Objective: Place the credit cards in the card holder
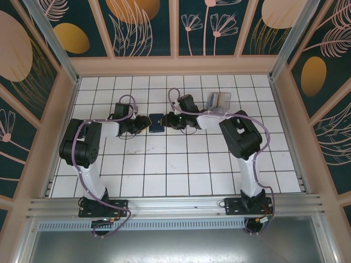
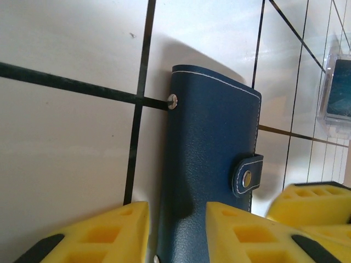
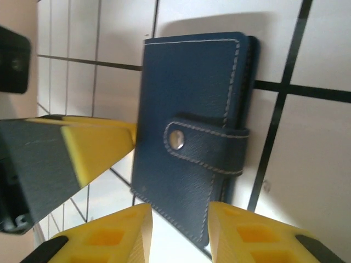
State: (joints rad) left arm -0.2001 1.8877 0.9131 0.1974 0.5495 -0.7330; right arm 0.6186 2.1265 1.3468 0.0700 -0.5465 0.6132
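Navy card holder (image 1: pixel 156 123) is lying closed, strap (image 3: pixel 205 145) snapped, on the tiled counter (image 1: pixel 164 170) while the left end effector (image 2: pixel 176 211) and right end effector (image 3: pixel 180 211) are hovering part-open over opposite ends of it, probably so one pins and one unsnaps

Black-and-white arms (image 1: pixel 82 147), lilac cables (image 1: pixel 83 183), yellow fingers (image 2: pixel 112 236).

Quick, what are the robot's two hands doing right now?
Left gripper: open, jaws apart at the card holder, holding nothing.
Right gripper: open, holding nothing.
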